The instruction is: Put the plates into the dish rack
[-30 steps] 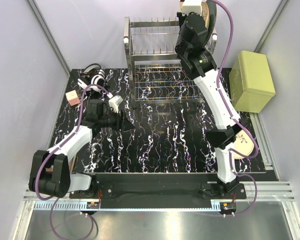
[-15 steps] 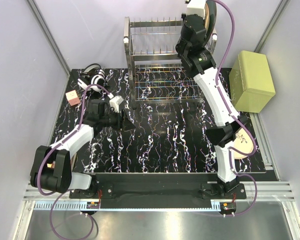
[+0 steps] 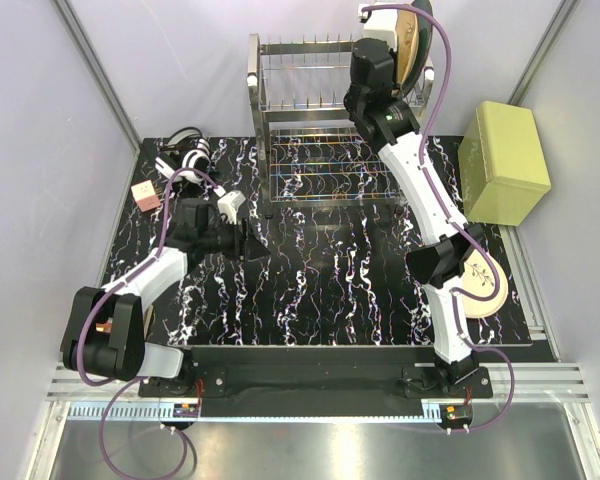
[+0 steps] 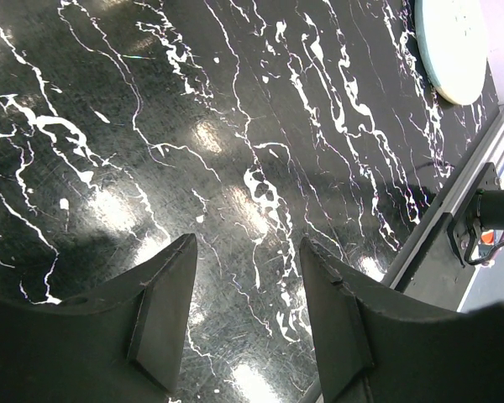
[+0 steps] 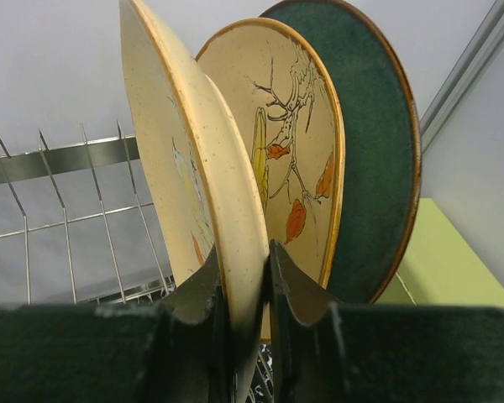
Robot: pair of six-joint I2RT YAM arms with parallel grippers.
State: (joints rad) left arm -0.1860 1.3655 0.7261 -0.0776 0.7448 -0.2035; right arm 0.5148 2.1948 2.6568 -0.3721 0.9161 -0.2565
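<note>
My right arm reaches high over the rack (image 5: 50,159), right end effector (image 5: 244,277) clamped on an upright plate (image 5: 193,168) beside the patterned plate (image 5: 294,143) and teal plate (image 5: 378,168). Left end effector (image 4: 248,285) hangs low, jaws apart, over the desk (image 4: 235,126).

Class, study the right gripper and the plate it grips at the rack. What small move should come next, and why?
Probably ease it straight down: the right gripper pinches the held plate upright over the dish rack, beside the matching plate and teal plate standing there.
</note>
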